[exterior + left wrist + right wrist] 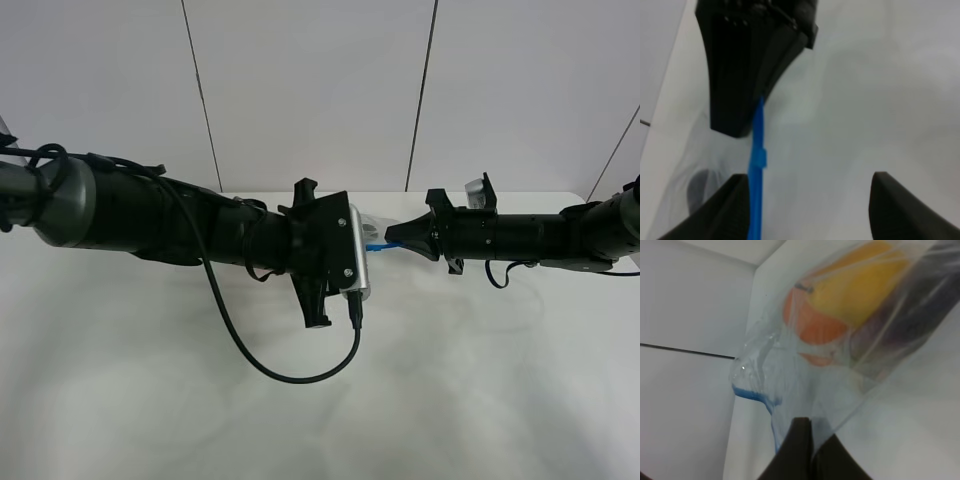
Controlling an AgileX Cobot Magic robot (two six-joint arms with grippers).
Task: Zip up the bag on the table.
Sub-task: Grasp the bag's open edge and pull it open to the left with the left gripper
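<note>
The bag (790,370) is thin clear plastic, crinkled and glossy. A rounded orange piece (812,322), a smooth yellow piece (860,285) and a dark shape (920,305) show through its skin. Along one long edge runs a narrow blue zip strip (756,195), bent partway along, with a small blue bump (759,159) on it.

In the high view the bag is between the two arms, over the far middle of the plain white tabletop (300,430). It is mostly hidden behind the left arm's silver camera housing (358,250), and I cannot tell whether it touches the tabletop. The strip's long axis follows the line from one arm to the other, left to right across that view.

The right jaws are clenched, pinching the bag at the strip's end. The left jaws stand released, their two dark blunt fingers (725,212) apart. The strip passes between them, just beside one finger. A black cable (290,375) loops below the left arm.
</note>
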